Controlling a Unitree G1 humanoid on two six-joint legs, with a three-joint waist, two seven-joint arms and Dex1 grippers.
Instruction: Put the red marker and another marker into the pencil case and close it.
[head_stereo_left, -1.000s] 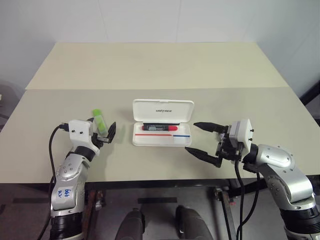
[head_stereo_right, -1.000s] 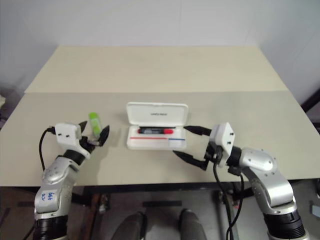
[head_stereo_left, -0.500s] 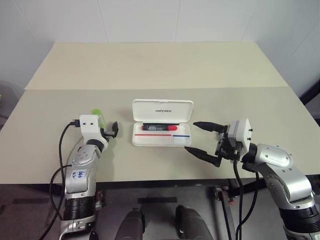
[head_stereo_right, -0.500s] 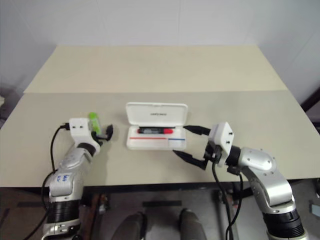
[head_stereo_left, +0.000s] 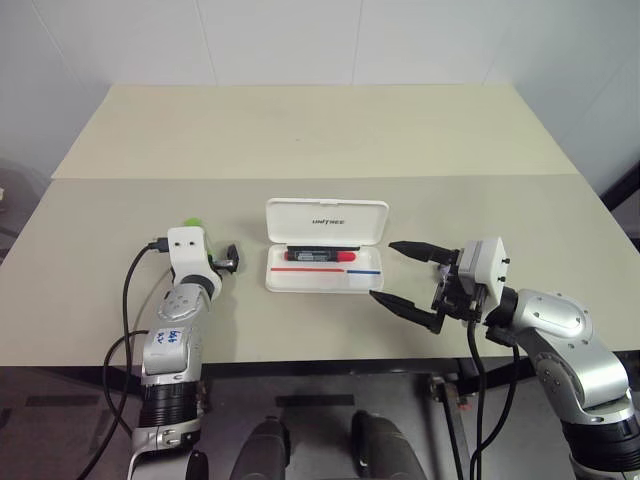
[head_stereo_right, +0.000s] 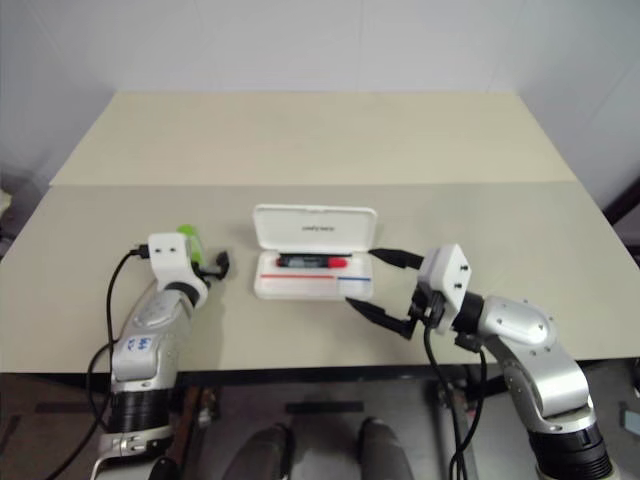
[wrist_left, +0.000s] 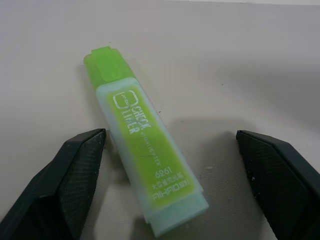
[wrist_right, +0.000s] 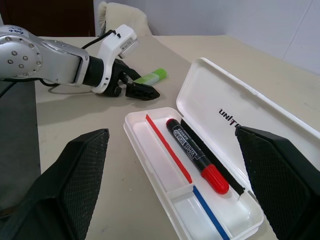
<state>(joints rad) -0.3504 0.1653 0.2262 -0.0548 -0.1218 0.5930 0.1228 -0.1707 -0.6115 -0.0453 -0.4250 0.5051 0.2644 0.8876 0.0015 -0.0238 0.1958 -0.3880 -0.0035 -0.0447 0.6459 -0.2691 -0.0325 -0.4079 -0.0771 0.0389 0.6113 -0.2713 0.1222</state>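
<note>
Left wrist view: light-green marker (wrist_left: 145, 162), printed barrel

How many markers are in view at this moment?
2. The red marker lies inside the open pencil case. The light-green marker lies on the table between the left gripper's open fingers, not yet gripped.

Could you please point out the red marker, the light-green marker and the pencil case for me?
red marker (wrist_right: 196, 152), right wrist view, on its black barrel.
light-green marker (wrist_left: 150, 160), left wrist view, on its printed body.
pencil case (head_stereo_left: 326, 219), left eye view, on its open lid.
</note>
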